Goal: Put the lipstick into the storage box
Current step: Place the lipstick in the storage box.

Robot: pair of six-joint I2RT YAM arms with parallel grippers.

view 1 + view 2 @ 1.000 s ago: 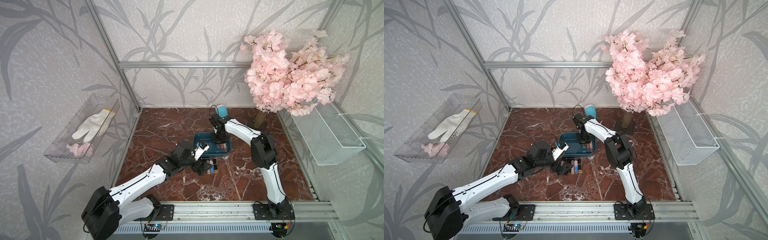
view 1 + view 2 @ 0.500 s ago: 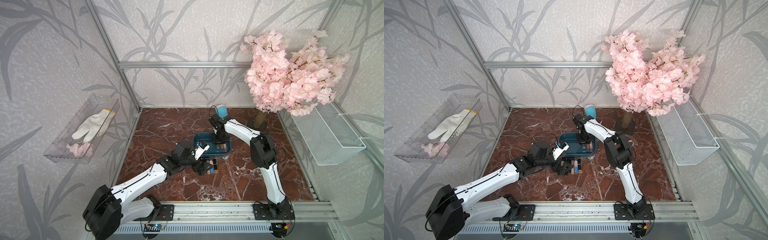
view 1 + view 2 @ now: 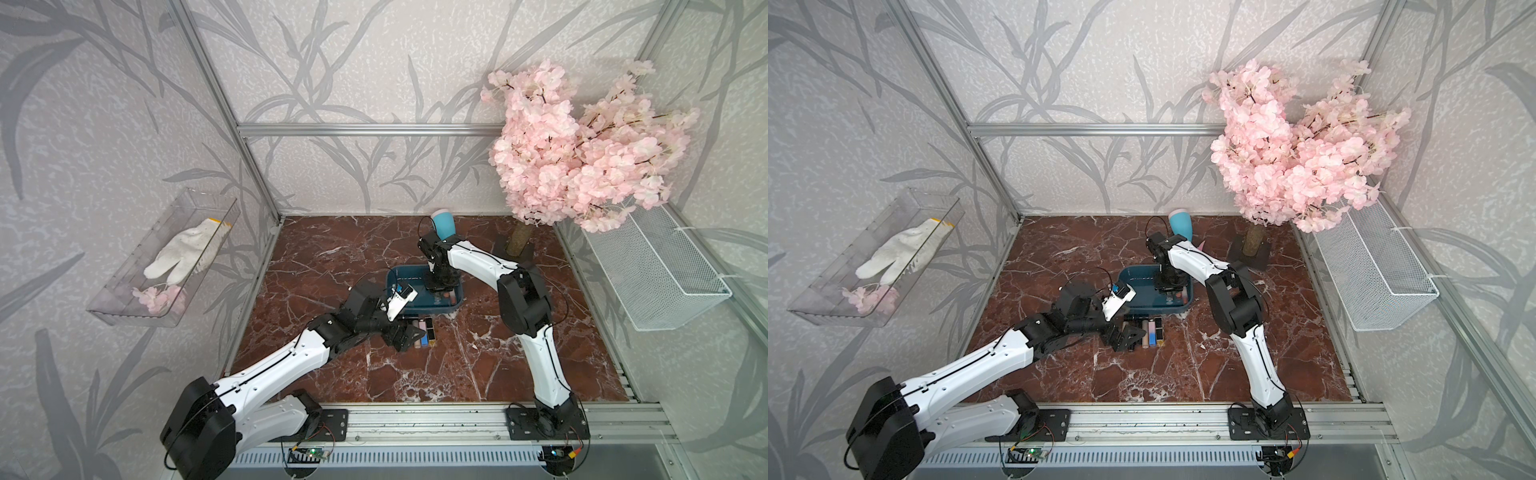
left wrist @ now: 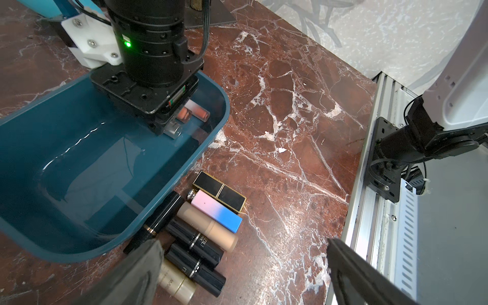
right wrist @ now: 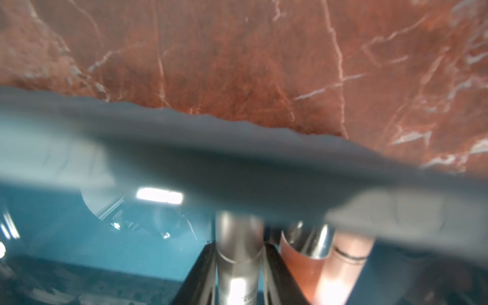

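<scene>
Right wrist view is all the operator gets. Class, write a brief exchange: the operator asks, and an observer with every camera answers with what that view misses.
Operator: What lies outside the storage box?
Observer: A row of lipsticks on the table, beside the box's outer wall.
Operator: Where is the other arm?
Observer: The left gripper hangs open over that row.

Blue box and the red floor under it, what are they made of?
The storage box looks like smooth, glossy plastic: one even teal colour, rounded corners, lights mirrored in its bottom. The tabletop looks like polished red-brown marble with white veins, but it could be a printed sheet.
</scene>
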